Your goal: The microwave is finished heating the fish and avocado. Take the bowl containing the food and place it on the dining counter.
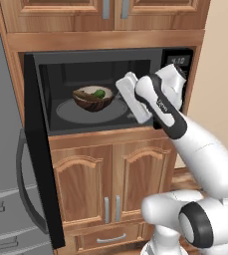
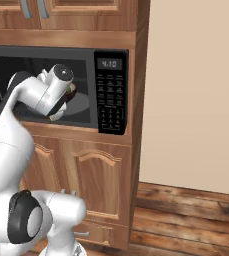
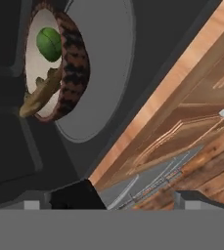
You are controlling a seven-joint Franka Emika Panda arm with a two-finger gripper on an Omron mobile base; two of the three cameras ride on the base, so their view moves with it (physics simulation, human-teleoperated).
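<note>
Upper centre of left base frame: bowl (image 1: 92,98) sitting on microwave (image 1: 177,60) turntable (image 1: 68,111), avocado (image 1: 99,93) inside; gripper (image 3: 133,195) spread wide, probably just right of bowl, gripping nothing.

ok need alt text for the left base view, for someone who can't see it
A white robot arm reaches its open gripper into a black built-in microwave whose door hangs wide open to the left. Inside, a dark brown bowl with a green avocado sits on the grey turntable, just left of the gripper. Wooden cabinets surround the microwave.
</note>
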